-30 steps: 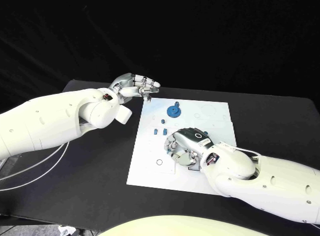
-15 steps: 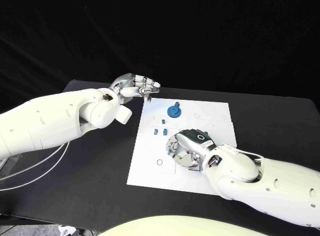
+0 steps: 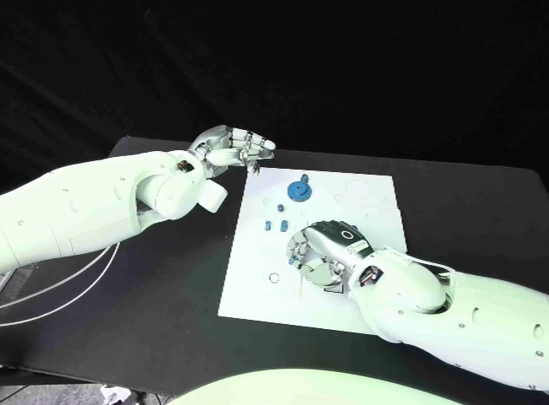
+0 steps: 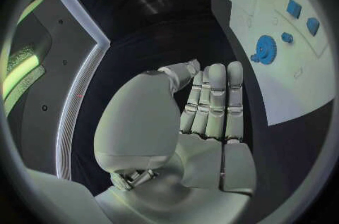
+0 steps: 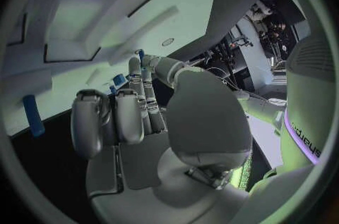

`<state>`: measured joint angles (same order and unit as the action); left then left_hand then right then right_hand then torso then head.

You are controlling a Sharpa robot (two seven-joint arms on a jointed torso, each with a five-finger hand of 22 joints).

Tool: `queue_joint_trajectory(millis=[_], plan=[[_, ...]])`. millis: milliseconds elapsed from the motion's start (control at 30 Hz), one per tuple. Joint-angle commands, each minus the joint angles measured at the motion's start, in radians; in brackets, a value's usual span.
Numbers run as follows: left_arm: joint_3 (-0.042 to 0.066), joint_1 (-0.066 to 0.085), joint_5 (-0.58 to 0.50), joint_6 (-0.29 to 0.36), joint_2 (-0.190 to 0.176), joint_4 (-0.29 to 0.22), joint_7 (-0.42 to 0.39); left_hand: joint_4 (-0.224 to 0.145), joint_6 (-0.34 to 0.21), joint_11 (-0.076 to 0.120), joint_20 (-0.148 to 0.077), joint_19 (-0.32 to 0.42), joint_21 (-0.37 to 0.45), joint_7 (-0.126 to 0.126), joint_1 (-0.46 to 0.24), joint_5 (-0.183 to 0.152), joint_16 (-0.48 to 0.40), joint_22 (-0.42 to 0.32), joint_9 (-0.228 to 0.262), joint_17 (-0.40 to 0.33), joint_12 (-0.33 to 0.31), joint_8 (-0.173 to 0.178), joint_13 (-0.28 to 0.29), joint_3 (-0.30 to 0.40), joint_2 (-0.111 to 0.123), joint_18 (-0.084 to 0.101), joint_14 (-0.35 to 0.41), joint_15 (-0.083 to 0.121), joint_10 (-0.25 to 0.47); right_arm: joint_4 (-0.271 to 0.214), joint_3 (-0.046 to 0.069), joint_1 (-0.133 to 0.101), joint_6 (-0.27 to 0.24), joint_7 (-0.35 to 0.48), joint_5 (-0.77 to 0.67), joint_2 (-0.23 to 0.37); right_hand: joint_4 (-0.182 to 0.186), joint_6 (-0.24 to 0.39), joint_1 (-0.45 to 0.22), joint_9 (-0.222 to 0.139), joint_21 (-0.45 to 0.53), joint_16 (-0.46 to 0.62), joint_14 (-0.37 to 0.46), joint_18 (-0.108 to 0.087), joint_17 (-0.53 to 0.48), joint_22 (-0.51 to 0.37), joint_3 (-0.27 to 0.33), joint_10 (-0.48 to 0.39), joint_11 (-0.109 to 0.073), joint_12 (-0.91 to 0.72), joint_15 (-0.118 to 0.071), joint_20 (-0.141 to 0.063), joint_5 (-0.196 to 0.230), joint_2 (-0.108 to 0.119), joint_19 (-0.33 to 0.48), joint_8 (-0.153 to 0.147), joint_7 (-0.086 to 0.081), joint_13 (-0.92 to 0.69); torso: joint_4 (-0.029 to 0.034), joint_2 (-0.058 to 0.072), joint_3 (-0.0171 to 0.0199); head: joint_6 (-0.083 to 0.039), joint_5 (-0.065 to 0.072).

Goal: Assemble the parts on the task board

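The white task board (image 3: 256,287) lies mid-table. A blue gear (image 3: 298,191) stands near its far edge, with small blue parts (image 3: 274,224) just nearer. My right hand (image 3: 324,253) hovers over the board's middle, and a small blue part (image 3: 301,263) shows at its fingertips. In the right wrist view that hand (image 5: 141,117) appears to pinch a blue part (image 5: 140,55) between thumb and finger. My left hand (image 3: 235,148) hovers off the board's far left corner; its palm (image 4: 205,117) holds nothing. The gear (image 4: 265,46) lies to the right of it.
The black table (image 3: 141,278) surrounds the board, with bare room to the left and at the far right. A blue peg (image 5: 31,115) lies on the board near my right hand. Outlined recesses (image 5: 78,38) mark the board.
My right hand has barely moved. The left hand and the gear have stayed put.
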<state>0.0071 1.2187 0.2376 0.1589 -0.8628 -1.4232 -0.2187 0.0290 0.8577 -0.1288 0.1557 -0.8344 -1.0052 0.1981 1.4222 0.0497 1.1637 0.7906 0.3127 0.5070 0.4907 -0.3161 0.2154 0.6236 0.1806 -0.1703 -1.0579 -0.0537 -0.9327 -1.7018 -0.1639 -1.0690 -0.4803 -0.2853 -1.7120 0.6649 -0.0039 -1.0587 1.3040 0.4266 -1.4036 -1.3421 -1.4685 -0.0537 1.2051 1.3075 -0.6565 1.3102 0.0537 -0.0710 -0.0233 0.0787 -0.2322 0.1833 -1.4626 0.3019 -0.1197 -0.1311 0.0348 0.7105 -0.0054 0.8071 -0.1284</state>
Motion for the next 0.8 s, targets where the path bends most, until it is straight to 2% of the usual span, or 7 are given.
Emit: queue_joint_trajectory(millis=[33, 800], plan=[[0.001, 0.001, -0.001, -0.015, 0.001, -0.002, -0.002, 0.001, -0.005, -0.001, -0.002, -0.007, 0.006, 0.000, -0.010, 0.001, -0.005, -0.001, 0.001, -0.001, -0.001, -0.004, -0.001, -0.006, 0.003, -0.014, -0.002, -0.002, 0.008, 0.001, 0.000, 0.001, -0.004, -0.006, -0.017, -0.001, 0.001, -0.006, -0.004, -0.001, -0.001, -0.002, -0.035, 0.010, 0.001, 0.101, 0.001, 0.005, -0.004, -0.002, -0.005, -0.004, -0.004, -0.003, -0.027, 0.007, 0.001, -0.001, -0.0006, 0.000, 0.0001, -0.001, 0.000], [0.001, 0.001, -0.001, -0.021, 0.002, -0.002, 0.002, 0.001, -0.007, -0.001, -0.002, -0.007, 0.007, 0.001, -0.011, 0.001, -0.005, -0.002, 0.001, -0.001, -0.001, -0.004, -0.002, -0.007, 0.003, -0.014, -0.001, -0.002, 0.009, 0.018, 0.000, 0.001, 0.026, -0.026, -0.033, -0.017, 0.002, -0.006, -0.006, 0.000, 0.000, -0.002, -0.035, 0.010, 0.000, 0.100, 0.001, 0.005, -0.004, -0.002, -0.005, -0.005, -0.004, -0.003, -0.027, 0.007, 0.001, -0.001, 0.0003, 0.000, -0.0003, -0.002, 0.001]])
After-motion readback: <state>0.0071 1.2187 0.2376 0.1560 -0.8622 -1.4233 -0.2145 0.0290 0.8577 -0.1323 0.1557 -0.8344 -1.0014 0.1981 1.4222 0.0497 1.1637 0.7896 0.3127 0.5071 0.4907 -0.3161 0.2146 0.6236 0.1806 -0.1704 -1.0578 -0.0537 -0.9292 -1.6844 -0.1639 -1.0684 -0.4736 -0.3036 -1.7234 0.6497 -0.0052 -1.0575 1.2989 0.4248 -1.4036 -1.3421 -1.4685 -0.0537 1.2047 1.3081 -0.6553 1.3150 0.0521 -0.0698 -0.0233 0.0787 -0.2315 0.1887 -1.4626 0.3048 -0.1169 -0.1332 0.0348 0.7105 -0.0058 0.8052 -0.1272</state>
